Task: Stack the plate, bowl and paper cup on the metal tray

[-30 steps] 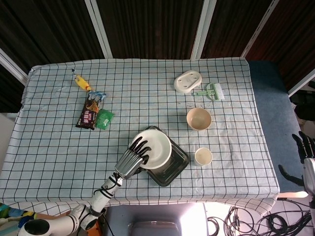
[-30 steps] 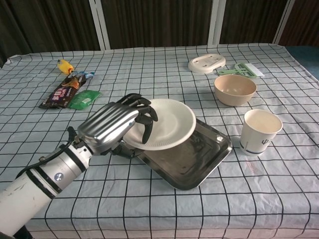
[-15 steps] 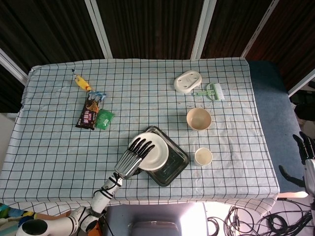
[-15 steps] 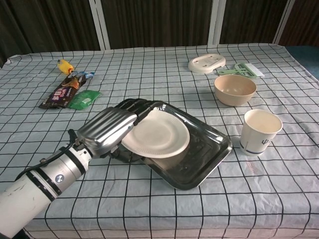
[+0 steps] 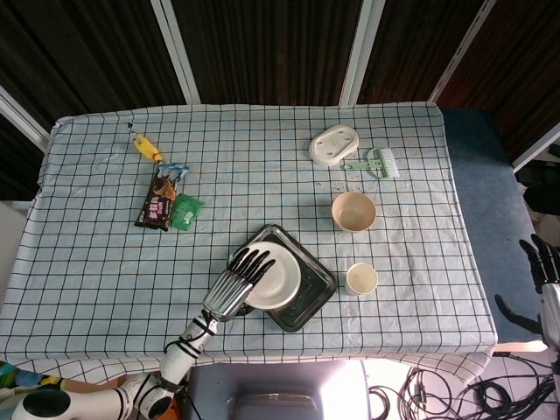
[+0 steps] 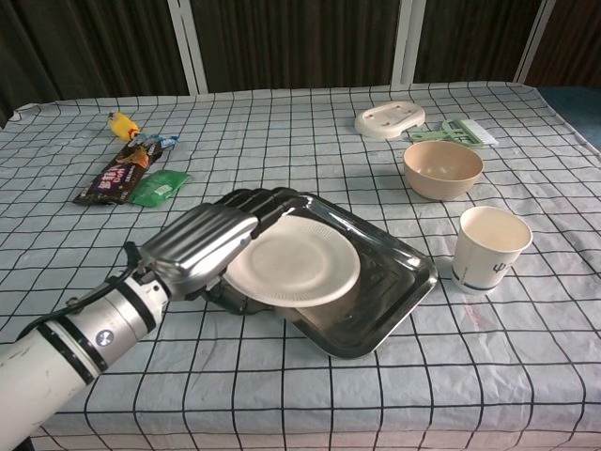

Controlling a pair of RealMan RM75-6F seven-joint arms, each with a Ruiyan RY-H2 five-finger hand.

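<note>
Head view, left hand: the left hand (image 5: 238, 282) lies at the plate's (image 5: 274, 276) near-left edge, fingers spread over the rim; whether any finger sits beneath, I cannot tell.
Head view, plate: on the metal tray (image 5: 308, 297), overhanging its near-left side.
Head view, bowl and cup: the bowl (image 5: 353, 211) and paper cup (image 5: 361, 278) stand on the worktop (image 5: 96, 262) to the tray's right, the cup just beside it, the bowl farther back.
Head view, right hand: the right hand (image 5: 544, 259) hangs off the worktop's right edge, fingers apart, holding nothing (the farther one from the bowl, I'd judge).
Chest view, left hand: fingers flat along the plate's left rim, reaching in from the near left.
Chest view, next: the bowl lies right of and beyond the plate.
</note>
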